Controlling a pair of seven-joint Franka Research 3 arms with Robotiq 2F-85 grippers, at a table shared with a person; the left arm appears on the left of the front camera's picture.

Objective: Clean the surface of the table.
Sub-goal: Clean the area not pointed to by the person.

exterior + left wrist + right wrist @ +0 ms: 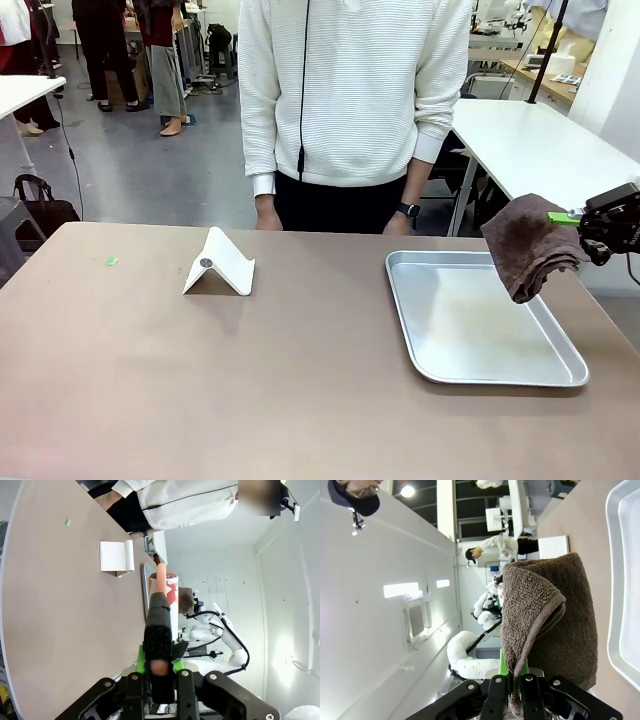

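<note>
Tray point(398, 300) on counter point(250, 380). Folded stand point(218, 265) left of tray, well apart. Small scrap point(112, 261) farther left of tray. Towel point(530, 245) hangs over tray's far right corner, in right claw point(572, 217). Person point(350, 100) behind tray, across counter.

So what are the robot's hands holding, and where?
The right gripper pinches a brown towel in its jaws by a folded edge. The left gripper clamps a lint roller at its near end.
</note>
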